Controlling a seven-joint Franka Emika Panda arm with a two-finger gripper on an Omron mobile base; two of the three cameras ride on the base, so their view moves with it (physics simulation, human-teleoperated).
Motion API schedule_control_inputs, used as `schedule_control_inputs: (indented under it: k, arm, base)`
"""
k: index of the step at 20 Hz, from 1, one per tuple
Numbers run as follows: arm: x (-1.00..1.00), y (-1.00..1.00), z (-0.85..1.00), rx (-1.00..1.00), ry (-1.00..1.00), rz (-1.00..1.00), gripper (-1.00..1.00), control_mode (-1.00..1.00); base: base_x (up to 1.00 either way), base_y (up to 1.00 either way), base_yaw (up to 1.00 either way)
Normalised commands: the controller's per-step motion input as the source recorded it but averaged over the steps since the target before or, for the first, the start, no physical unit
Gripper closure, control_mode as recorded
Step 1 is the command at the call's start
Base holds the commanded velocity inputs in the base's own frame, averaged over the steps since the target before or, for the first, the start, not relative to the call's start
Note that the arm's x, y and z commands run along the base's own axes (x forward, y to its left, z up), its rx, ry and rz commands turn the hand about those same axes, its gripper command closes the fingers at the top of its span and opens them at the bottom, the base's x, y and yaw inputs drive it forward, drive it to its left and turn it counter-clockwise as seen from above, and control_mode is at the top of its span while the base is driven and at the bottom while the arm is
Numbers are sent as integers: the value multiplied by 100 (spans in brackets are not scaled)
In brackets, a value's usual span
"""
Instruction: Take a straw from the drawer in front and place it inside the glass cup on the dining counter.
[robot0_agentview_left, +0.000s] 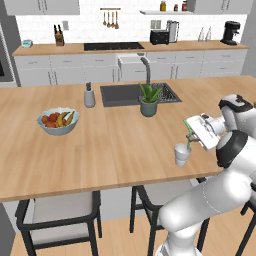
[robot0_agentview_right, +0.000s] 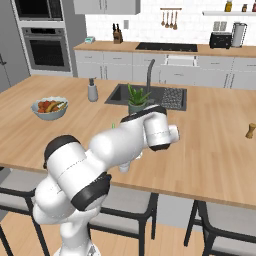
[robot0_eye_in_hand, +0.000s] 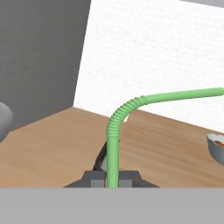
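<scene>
Straw (robot0_agentview_left: 188, 142), thin and light green, shows in the left base view between the hand (robot0_agentview_left: 190, 134) and the glass cup (robot0_agentview_left: 182, 154), its lower end reaching down to the cup's rim or into it; I cannot tell which. The cup stands upright near the front edge of the light-wood worktop (robot0_agentview_left: 100, 145), with a potted plant (robot0_agentview_left: 149, 100) beyond it by the dark sink (robot0_agentview_left: 125, 94), a grey dispenser (robot0_agentview_left: 89, 96) to the sink's left and a fruit bowl (robot0_agentview_left: 58, 121) well apart on the left. In the right base view the white arm covers the upper part of the cup; a small green bit of the straw (robot0_agentview_right: 113, 125) shows just past the arm, and the fruit bowl (robot0_agentview_right: 50, 108), the dispenser (robot0_agentview_right: 92, 90) and the plant (robot0_agentview_right: 136, 99) stand behind on the worktop (robot0_agentview_right: 215, 150). In the hand view the hand (robot0_eye_in_hand: 112, 179) is clamped on the straw (robot0_eye_in_hand: 114, 140), which rises from between the dark fingertips (robot0_eye_in_hand: 92, 178), bends at its ribbed joint and runs off to the right, above the wood worktop (robot0_eye_in_hand: 52, 144).
</scene>
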Motion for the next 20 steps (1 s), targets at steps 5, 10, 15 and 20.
schedule_control_inputs:
  k: [5,10,15,20]
  arm:
    - [10,0,-2,2,0,0,100,-100]
    - [15,0,-9,1,0,0,100,-100]
    - [11,0,-19,0,0,1,100,-100]
    - [4,0,-15,0,0,2,100,-100]
  base:
    - [0,0,0]
    - [0,0,0]
    - [0,0,0]
    - [0,0,0]
